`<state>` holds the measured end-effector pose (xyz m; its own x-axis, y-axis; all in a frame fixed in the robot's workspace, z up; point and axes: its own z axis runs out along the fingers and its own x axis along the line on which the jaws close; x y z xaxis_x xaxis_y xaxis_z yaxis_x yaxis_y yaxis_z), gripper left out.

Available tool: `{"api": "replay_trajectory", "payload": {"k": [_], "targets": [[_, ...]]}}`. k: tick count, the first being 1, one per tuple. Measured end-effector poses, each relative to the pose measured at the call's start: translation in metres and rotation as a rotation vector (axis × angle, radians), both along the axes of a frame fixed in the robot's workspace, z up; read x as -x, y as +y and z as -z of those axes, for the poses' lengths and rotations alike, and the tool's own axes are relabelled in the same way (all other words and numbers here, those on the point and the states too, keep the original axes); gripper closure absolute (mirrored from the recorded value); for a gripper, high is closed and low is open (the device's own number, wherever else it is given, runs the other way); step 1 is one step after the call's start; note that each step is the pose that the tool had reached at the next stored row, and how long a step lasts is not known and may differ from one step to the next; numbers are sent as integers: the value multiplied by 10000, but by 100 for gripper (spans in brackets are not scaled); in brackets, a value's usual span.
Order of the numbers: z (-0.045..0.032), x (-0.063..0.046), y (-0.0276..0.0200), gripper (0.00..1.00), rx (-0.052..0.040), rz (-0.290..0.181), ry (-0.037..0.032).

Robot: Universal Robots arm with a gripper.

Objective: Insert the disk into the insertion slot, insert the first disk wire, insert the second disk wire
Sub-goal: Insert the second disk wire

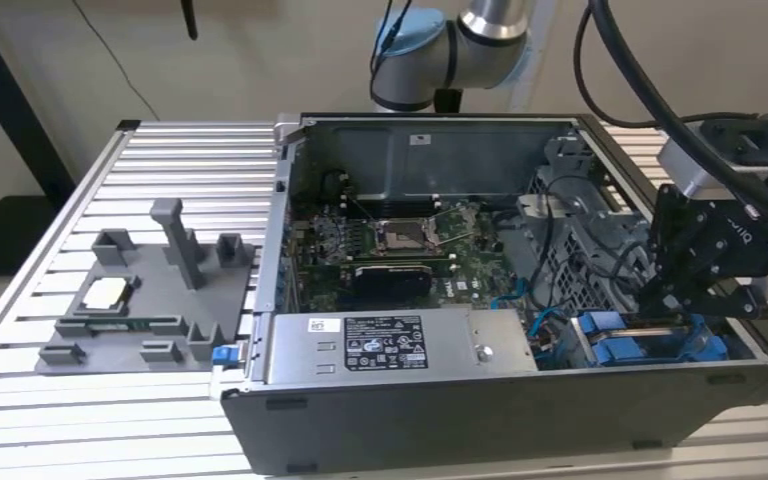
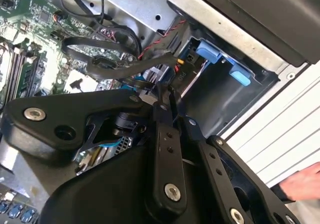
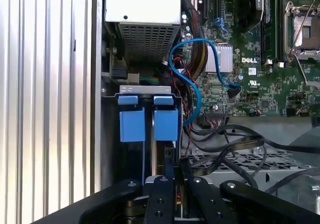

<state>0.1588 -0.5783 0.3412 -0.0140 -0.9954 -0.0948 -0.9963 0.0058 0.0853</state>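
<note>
black claw (image 1: 671, 318) with silver screws, silver-and-blue arm joints (image 1: 454, 45), black cables.

Power-supply label (image 1: 384, 345), print seemingly unreadable

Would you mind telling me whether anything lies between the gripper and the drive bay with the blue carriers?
Nothing visible does: the gripper hangs right at the drive bay; the blue cable loops off beside it.

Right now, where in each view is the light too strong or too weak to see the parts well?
Exterior view: even light, no glare on the power-supply box. First wrist view: the slatted table is washed out white, while the inside of the insertion slot is deep in shadow. Second wrist view: a hand at the edge is smeared by blur.
</note>
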Motion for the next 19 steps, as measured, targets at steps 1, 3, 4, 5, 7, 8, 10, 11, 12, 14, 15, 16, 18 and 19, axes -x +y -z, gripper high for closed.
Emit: {"api": "replay_trajectory", "payload": {"k": [1,3,4,5,7,8,10,11,12,14,15,16,18,19], "targets": [[3,-2,0,84,-2,0,0],[7,-9,0,84,-3,-5,0],[9,-10,0,84,-5,-5,0],[12,-12,0,84,-8,-7,0],[17,-17,0,84,-10,-12,1],[18,-20,0,84,-10,-14,1],[22,-22,-1,84,-13,-15,0],[26,-23,-1,84,-14,-14,1],[34,-23,-1,84,-15,-15,1],[59,-24,-2,84,2,-16,-1],[77,-24,-2,84,4,-16,-1],[96,-24,-3,84,-5,-16,-1],[124,-28,-3,82,-66,-21,-6],[126,-27,-6,82,-104,-20,0]]}}
